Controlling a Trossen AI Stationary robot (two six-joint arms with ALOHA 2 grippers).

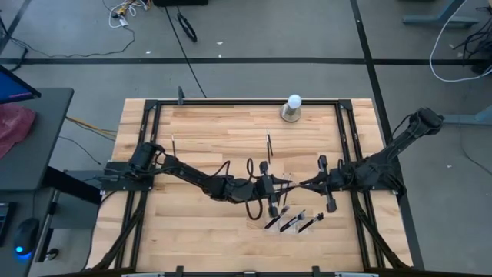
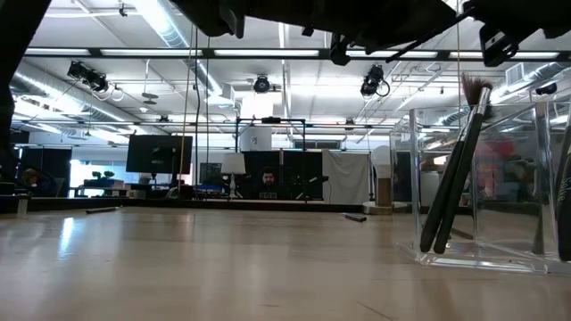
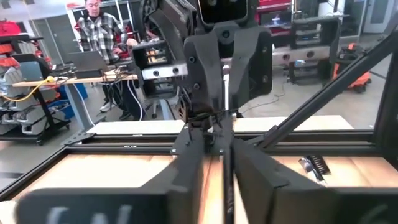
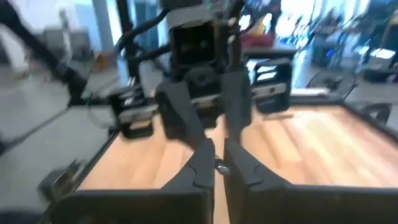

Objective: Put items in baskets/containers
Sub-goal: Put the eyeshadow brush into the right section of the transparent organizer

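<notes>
Above the middle of the table my two grippers meet tip to tip, both pointing level. My right gripper [image 1: 298,185] [image 4: 218,163] is shut on a slim makeup brush [image 4: 221,167]. My left gripper [image 1: 283,185] [image 3: 222,134] faces it with a narrow gap between its fingers. Near the front, the clear tray [image 1: 292,221] [image 2: 482,178] holds three brushes [image 1: 290,223]; they lean on its wall [image 2: 455,169]. Two more brushes [image 1: 268,142] [image 1: 174,143] lie flat on the wood farther back. My right gripper pinches the brush between its two fingers; only a small silvery part [image 4: 221,167] shows in the slit between them. The fingers come level from the table's right side. The brush is clear of the table. My left gripper: I cannot tell whether its fingers touch the brush.
A white ball on a grey round base [image 1: 293,108] stands at the far edge. A black frame [image 1: 154,115] runs around the wooden top. Bare wood lies to the left and far side of the grippers. A person [image 3: 99,34] stands in the room beyond.
</notes>
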